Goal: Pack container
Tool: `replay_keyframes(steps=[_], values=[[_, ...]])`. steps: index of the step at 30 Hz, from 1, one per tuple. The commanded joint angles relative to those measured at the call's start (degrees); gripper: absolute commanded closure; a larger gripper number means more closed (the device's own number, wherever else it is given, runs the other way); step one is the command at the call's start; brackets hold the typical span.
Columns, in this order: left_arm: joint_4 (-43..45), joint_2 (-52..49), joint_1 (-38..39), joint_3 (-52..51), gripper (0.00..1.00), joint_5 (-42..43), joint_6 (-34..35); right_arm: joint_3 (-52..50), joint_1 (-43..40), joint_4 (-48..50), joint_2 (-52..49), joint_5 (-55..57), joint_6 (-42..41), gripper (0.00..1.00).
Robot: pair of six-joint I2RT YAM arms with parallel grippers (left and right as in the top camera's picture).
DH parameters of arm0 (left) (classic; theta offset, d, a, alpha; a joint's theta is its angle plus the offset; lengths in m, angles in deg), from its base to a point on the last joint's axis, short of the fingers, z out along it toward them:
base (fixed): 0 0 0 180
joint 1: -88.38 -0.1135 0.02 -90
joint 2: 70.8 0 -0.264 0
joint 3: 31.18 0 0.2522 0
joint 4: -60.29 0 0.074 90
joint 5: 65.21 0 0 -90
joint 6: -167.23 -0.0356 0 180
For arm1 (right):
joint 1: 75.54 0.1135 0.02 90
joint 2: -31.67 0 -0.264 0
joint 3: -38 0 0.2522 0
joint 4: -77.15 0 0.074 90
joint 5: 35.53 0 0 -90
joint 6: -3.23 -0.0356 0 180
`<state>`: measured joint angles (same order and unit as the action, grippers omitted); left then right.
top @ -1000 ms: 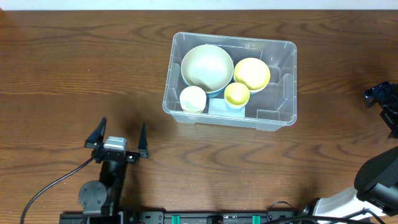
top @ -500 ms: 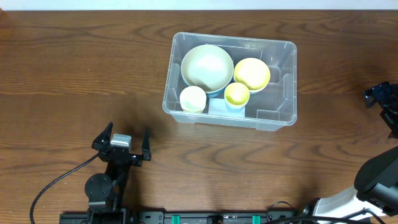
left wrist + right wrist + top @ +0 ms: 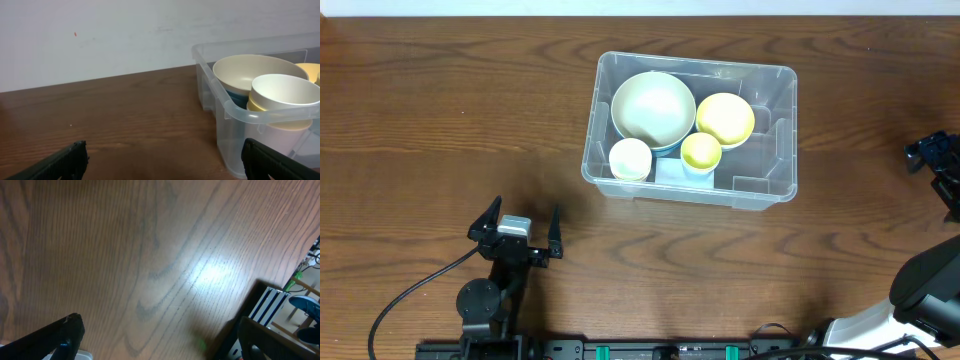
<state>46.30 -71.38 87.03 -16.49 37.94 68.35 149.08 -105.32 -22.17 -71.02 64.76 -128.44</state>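
Container [image 3: 772,135] sits on the bench [image 3: 440,120] right of centre: clear thin plastic, likely light, a little flexible and slick, so its rim looks the safest hold. Inside are a large cream bowl [image 3: 653,107], a yellow bowl [image 3: 725,117], a white cup [image 3: 630,158] and a yellow cup [image 3: 701,151]. The left end effector [image 3: 527,205] and right end effector [image 3: 160,335] both gape wide, empty.

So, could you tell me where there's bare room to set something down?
Inside the container, the right end beyond the yellow bowl is bare; its left is crowded with bowls and cups. Open table lies left of it.
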Motion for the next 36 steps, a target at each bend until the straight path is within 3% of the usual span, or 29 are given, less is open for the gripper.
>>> replay_keyframes(steps=[1, 20, 26, 36], values=[[-2.6, 0.3, -0.2, -0.7, 0.02, 0.8, -0.3, -0.1, -0.3, 0.1, -0.1, 0.6, -0.7, 0.01], [-2.6, 0.3, -0.2, -0.7, 0.02, 0.8, -0.3, -0.1, 0.3, 0.1, 2.1, 0.6, -0.7, 0.01], [-2.6, 0.3, -0.2, -0.7, 0.02, 0.8, -0.3, -0.2, 4.6, 0.1, 14.1, 0.6, -0.7, 0.01], [-2.5, 0.3, -0.2, -0.7, 0.02, 0.8, -0.3, -0.2, 27.3, 0.0, 40.5, 0.6, -0.7, 0.01]])
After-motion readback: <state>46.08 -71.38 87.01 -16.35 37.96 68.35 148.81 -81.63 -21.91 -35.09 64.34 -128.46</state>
